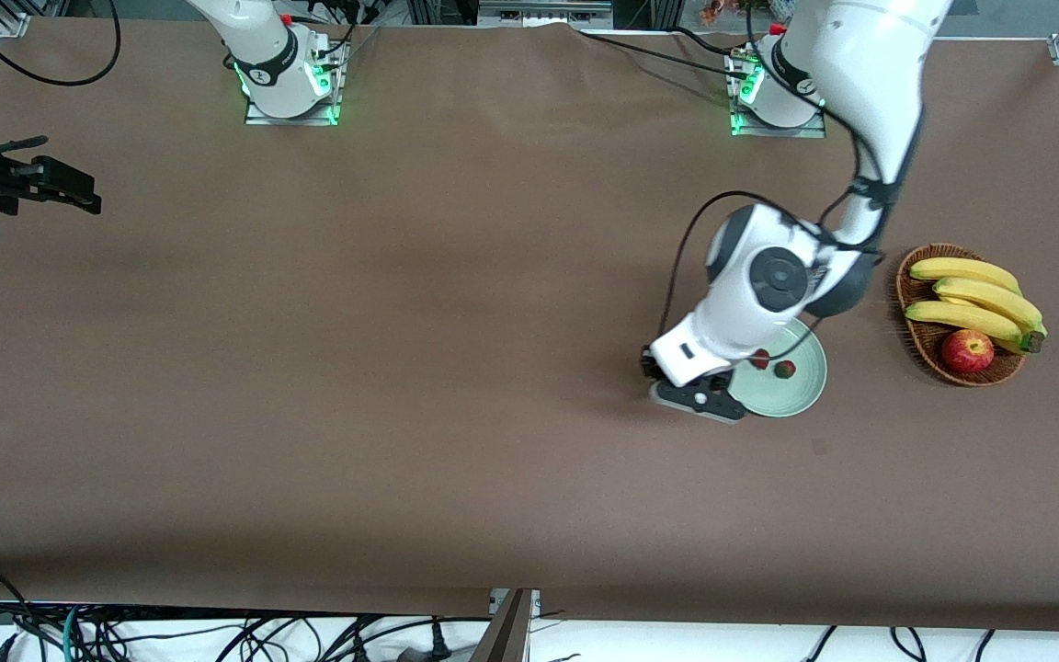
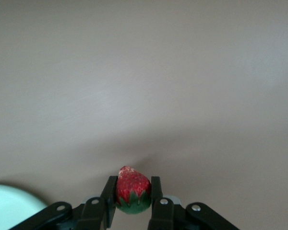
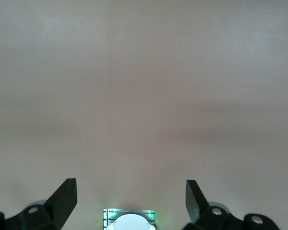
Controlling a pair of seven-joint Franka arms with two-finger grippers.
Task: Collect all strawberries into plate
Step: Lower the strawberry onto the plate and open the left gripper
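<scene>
My left gripper (image 1: 697,397) is low over the table beside the plate's rim, on the side toward the right arm's end. It is shut on a strawberry (image 2: 133,184), red with a green top, as the left wrist view (image 2: 133,192) shows. The pale mint-green plate (image 1: 791,395) lies under the left arm's wrist, and its rim shows in the left wrist view (image 2: 5,206). One strawberry (image 1: 784,370) lies on the plate. Another strawberry (image 1: 760,359) beside it is partly hidden by the arm. My right gripper (image 1: 65,184) waits open and empty at the right arm's end of the table, as the right wrist view (image 3: 129,188) shows.
A brown wicker basket (image 1: 908,276) with bananas (image 1: 975,299) and a red apple (image 1: 967,350) stands beside the plate toward the left arm's end. Brown cloth covers the table. The right arm's lit base (image 3: 128,219) shows between the right gripper's fingers.
</scene>
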